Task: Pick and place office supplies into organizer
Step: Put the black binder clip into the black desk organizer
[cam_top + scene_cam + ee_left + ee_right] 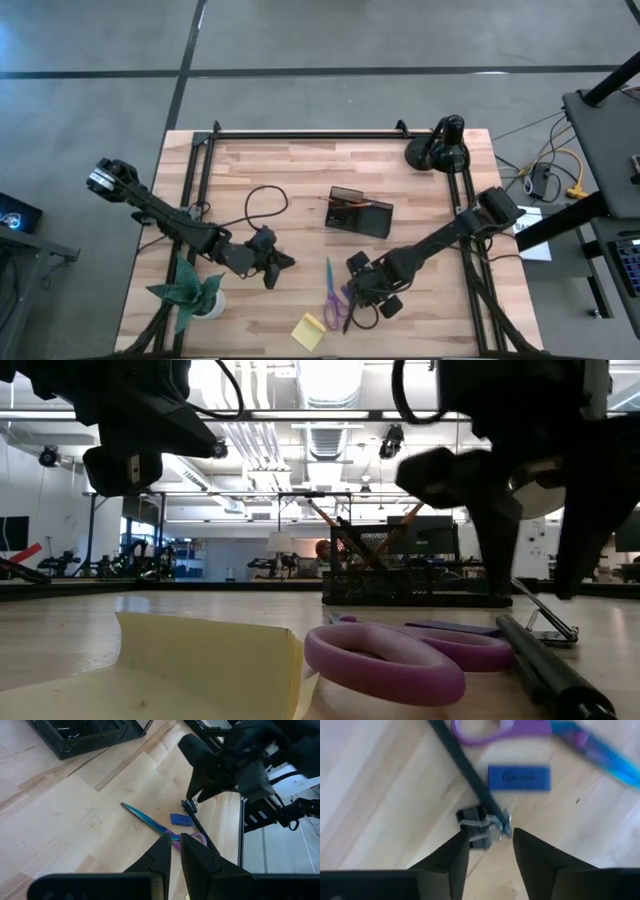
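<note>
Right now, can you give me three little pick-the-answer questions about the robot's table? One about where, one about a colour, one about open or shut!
1. Where is the yellow sticky-note pad?
A. In the organizer
B. On the table's near edge, beside the scissors
C. Under the lamp

2. What colour are the scissors' handles?
A. Purple
B. Red
C. Green

3. The right gripper over the black clip is:
A. Shut on it
B. Open
C. Out of sight

Answers: B, it lies on bare wood. A, purple loops show. B, its fingers stand apart around the clip.
</note>
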You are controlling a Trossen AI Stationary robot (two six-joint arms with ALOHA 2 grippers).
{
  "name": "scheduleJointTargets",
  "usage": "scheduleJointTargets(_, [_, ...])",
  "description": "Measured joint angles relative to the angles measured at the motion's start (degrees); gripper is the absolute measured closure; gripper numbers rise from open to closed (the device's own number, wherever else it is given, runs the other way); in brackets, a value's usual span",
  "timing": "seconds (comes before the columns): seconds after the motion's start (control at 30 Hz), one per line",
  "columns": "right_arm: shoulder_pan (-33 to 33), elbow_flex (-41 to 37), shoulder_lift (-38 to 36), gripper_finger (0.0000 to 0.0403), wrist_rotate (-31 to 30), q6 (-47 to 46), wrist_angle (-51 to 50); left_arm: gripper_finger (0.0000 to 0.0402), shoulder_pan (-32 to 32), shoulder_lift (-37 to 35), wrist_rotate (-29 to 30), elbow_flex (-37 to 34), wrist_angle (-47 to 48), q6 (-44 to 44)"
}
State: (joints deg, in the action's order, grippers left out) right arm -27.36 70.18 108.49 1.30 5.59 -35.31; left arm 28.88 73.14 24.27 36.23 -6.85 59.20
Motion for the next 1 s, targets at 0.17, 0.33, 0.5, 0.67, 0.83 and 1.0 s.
scheduleJointTargets(0.17, [-0.13, 1.2, 0.0, 0.0245, 0.04, 0.57, 0.24, 0.0376, 0.02, 0.0, 0.0, 0.0, 0.06, -0.04])
scheduleJointTargets(0.33, [0.0, 0.67, 0.0, 0.0266, 1.06, -0.72, -0.37, 0.0376, 0.02, 0.0, 0.0, 0.0, 0.15, -0.04])
scheduleJointTargets(0.5, [0.0, 0.6, 0.27, 0.03, 1.24, -0.49, 1.27, 0.0376, -0.02, 0.0, 0.0, 0.0, 0.15, -0.07])
scheduleJointTargets(0.67, [0.0, 0.44, 0.33, 0.0327, 1.52, -0.66, 2.5, 0.0376, -0.02, 0.0, 0.02, 0.0, 0.15, -0.09])
scheduleJointTargets(0.83, [0.0, -0.09, 0.33, 0.0351, 1.58, -0.65, 2.29, 0.0376, -0.04, 0.0, 0.02, 0.0, 0.15, -0.13])
scheduleJointTargets(1.0, [0.05, -0.1, 0.17, 0.0383, 1.94, -0.63, 1.94, 0.0376, -0.04, 0.0, 0.03, -0.02, 0.29, -0.13])
